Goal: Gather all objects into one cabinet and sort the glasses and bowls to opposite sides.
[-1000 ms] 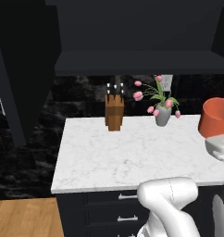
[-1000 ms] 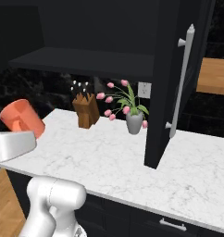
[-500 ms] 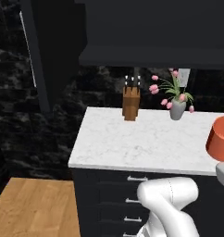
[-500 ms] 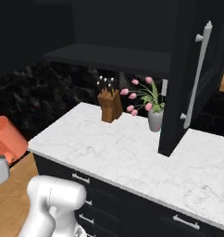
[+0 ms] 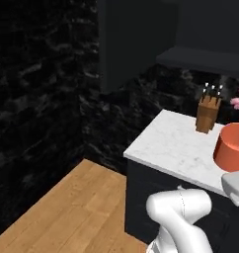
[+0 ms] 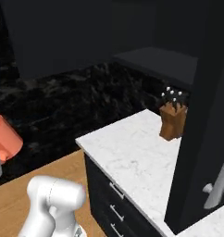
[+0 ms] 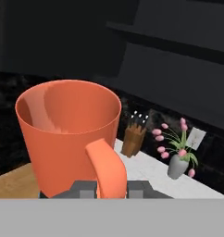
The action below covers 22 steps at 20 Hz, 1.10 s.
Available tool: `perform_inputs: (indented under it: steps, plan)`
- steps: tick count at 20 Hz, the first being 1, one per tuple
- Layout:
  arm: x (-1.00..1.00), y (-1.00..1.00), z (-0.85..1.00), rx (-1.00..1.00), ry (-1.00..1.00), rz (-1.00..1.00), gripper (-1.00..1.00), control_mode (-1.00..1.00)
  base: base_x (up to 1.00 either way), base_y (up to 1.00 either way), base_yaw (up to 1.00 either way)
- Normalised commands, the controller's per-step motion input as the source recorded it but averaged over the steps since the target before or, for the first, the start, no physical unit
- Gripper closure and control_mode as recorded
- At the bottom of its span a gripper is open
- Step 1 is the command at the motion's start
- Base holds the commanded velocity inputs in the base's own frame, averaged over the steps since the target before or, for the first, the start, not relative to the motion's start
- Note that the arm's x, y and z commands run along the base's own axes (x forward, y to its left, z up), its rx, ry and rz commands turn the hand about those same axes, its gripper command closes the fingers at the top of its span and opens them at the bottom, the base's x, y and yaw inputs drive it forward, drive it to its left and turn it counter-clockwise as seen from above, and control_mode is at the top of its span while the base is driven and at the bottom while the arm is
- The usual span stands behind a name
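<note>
Orange and upright, the mug (image 7: 70, 134) sits in our gripper (image 7: 111, 189), whose jaws are closed nearly all the way onto its handle (image 7: 107, 169), mouth facing up. We carry it off the near-left corner of the marble counter (image 6: 132, 157), out over the wooden floor (image 5: 67, 207) and well short of the knife block (image 6: 173, 121), our landmark at the counter's back. From the mug, the block lies ahead and to the right, with a vase of pink tulips (image 7: 178, 155) just beyond it. The cabinet's shelf board (image 7: 178, 44) runs dark above the block, higher than the mug's rim, but the next move keeps turning left, carrying the mug away from it. A tall black panel (image 6: 202, 115) stands right of the block.
</note>
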Motion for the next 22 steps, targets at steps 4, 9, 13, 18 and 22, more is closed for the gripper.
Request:
perform_inputs:
  steps: [4, 9, 13, 18, 22]
  plan:
    - [0.00, 0.00, 0.00, 0.00, 0.00, 0.00, 1.00, 1.00, -0.26, 0.00, 0.76]
    - [0.00, 0.00, 0.00, 0.00, 0.00, 0.00, 1.00, 1.00, -0.43, 0.03, 0.75]
    - [0.00, 0.00, 0.00, 0.00, 0.00, 0.00, 1.00, 1.00, -0.04, 0.10, 0.80]
    - [0.00, 0.00, 0.00, 0.00, 0.00, 0.00, 1.00, 1.00, -0.09, 0.13, 0.81]
    - [0.00, 0.00, 0.00, 0.00, 0.00, 0.00, 1.00, 1.00, -0.04, 0.34, 0.73]
